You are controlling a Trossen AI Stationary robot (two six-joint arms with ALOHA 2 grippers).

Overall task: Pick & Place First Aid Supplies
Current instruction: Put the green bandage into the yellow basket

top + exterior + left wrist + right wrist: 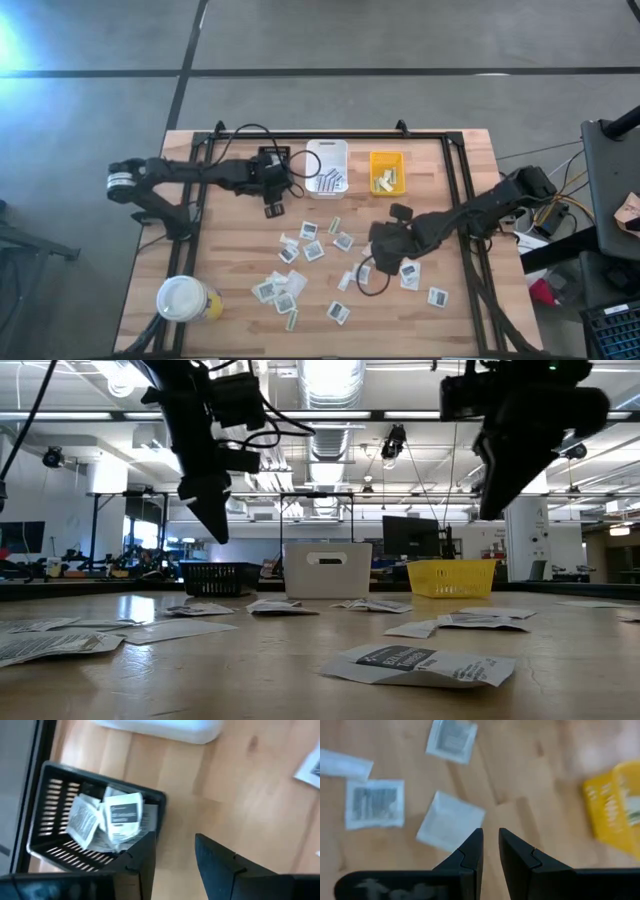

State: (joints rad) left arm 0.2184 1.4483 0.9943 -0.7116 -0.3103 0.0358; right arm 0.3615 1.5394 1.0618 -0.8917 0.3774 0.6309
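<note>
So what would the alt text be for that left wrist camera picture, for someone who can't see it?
Two dark tool fingers, parted and holding nothing, hang over a pale wooden table beside a small black slotted plastic bin. Several white paper packets with dark printed patches lie in the bin. The edge of a white plastic bin shows beyond it.

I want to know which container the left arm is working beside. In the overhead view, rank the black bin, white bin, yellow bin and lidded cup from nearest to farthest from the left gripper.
From the left gripper, jaws apart:
1. Black bin, just behind it at the table's far edge.
2. White bin, to the black bin's right.
3. Yellow bin, to the white bin's right, and lidded cup at the near left corner: too close to call.
</note>
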